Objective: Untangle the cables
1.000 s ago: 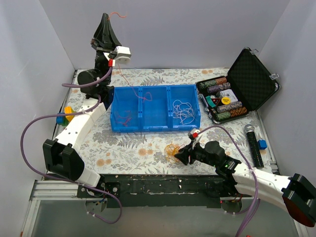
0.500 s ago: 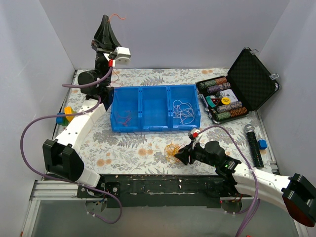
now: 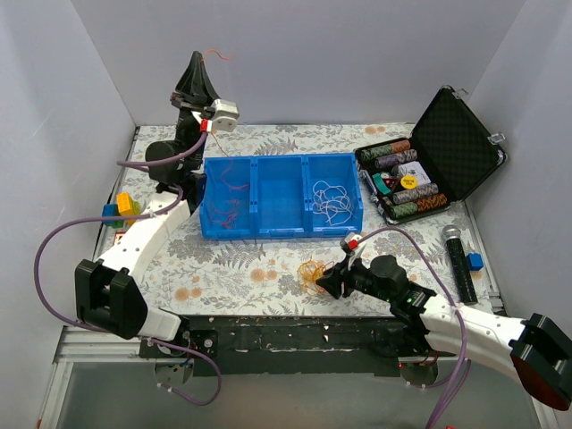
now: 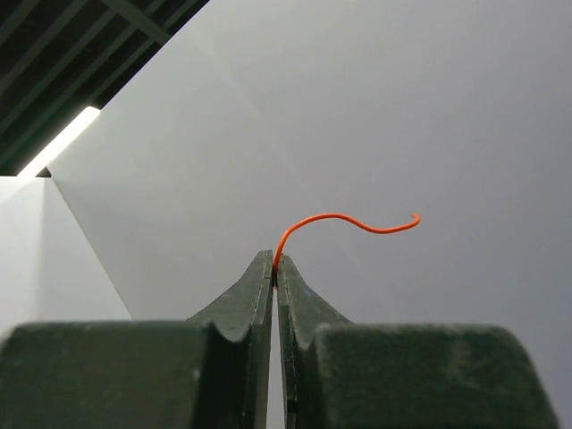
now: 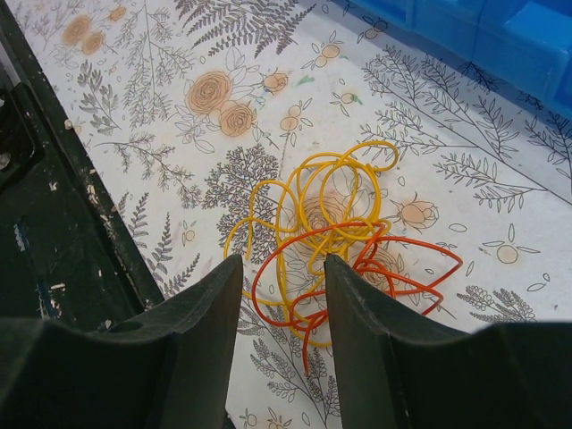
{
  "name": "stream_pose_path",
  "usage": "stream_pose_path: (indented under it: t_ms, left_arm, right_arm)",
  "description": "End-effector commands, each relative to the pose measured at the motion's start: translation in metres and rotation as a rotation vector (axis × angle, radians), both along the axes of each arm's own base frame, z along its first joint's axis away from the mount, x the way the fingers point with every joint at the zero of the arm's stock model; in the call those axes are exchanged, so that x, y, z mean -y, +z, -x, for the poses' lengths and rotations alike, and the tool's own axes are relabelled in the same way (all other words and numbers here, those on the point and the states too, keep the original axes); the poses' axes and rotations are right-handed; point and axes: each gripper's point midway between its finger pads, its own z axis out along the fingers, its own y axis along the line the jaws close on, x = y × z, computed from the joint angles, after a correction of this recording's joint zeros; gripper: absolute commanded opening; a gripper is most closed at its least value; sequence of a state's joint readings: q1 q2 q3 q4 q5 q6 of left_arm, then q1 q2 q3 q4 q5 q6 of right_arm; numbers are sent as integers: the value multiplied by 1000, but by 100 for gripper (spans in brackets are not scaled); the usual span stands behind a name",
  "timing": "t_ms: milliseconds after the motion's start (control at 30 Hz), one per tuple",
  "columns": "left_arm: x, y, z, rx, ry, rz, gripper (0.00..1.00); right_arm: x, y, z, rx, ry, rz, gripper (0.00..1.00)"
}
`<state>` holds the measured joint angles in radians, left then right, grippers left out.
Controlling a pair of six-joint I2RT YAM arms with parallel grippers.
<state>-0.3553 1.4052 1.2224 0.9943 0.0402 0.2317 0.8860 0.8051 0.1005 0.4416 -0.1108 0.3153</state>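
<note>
High over the back-left corner of the table [image 3: 250,268], the left hand [image 4: 275,264] is pressed together on a red cable [image 4: 344,217]. The short free end pokes out past the fingertips and curls off to the right in the wrist view. From the top view the rest of the cable runs steeply down toward the left compartment of the bin [image 3: 281,159], so its long axis is close to vertical. Whether its lower coils rest in the bin cannot be told.

Near the front edge, the right hand [image 5: 284,268] sits low with its fingers apart, their tips short of the tangle [image 5: 331,223]. This is a flat, roundish mat of yellow loops with orange loops laced through it. It has no clear long axis. The orange loops bulge to the right in the wrist view, and one orange end points toward the hand.

These cords look very light, thin and springy. They will probably hold their curl, snag on each other and slip from a loose pinch. The best hold is likely a single outer orange loop or the free end, not the yellow middle. A white cable [image 3: 332,201] lies in the bin's right compartment.
</note>
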Motion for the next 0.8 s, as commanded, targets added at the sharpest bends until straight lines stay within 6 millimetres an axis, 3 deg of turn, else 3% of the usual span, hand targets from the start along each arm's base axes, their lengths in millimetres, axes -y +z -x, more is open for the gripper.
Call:
stream_pose_path:
  t_ms: [0,100,200,400,500,767]
  left_arm:
    - [-14,10,17,21,28,24,0]
    - [-13,-4,11,-21,40,1,0]
    - [-20,-38,-6,-138,78,5,0]
    - [-21,-148,-38,-475,89,-19,1]
    - [-18,-188,-46,-579,75,-13,1]
    - [7,-261,-69,-822,18,-155,25]
  right_arm:
    - [-2,4,-1,10,0,-19,50]
    - [-2,5,-1,10,-1,-19,50]
    - [-2,4,-1,11,-4,-17,50]
    - [-2,6,-2,13,-6,-23,49]
    - [-1,8,-2,19,-7,-25,49]
    - [1,13,-3,29,-23,-31,49]
